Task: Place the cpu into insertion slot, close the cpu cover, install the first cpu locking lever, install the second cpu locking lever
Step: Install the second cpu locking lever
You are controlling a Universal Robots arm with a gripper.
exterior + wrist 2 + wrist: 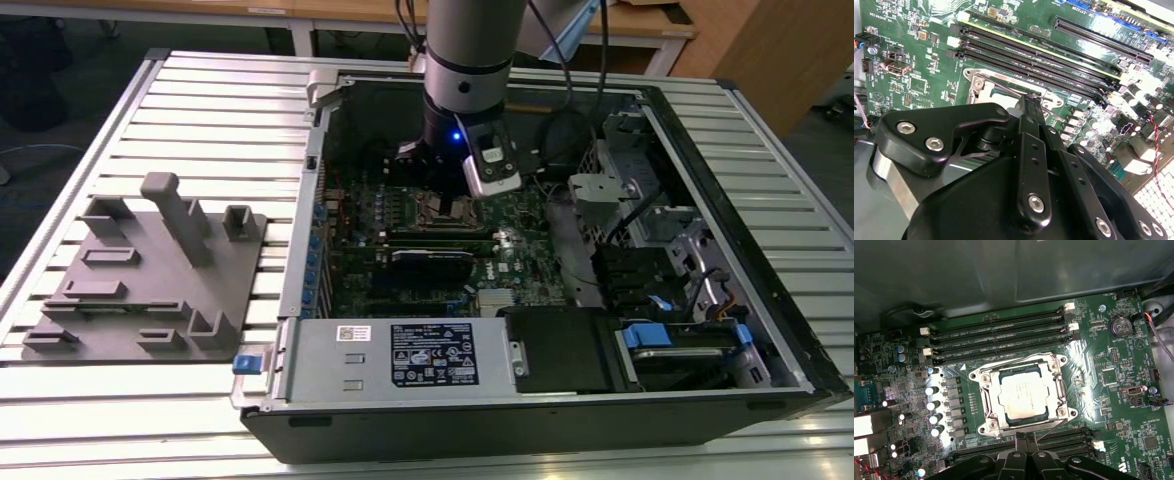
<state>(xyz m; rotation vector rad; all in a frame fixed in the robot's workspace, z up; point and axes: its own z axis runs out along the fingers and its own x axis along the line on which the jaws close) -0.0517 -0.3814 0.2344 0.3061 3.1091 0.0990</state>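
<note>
You are looking at the cpu (1023, 398) sitting flat in the insertion slot (1023, 429), with the cpu cover (1061, 390) lying down around it so the silver top is showing through the window. The gripper (1026, 439) is hovering just at the socket's edge with its fingers pressed together into a narrow tip, likely suited to pushing a thin locking lever (1051, 426), which is crossing the frame beside that tip.
</note>
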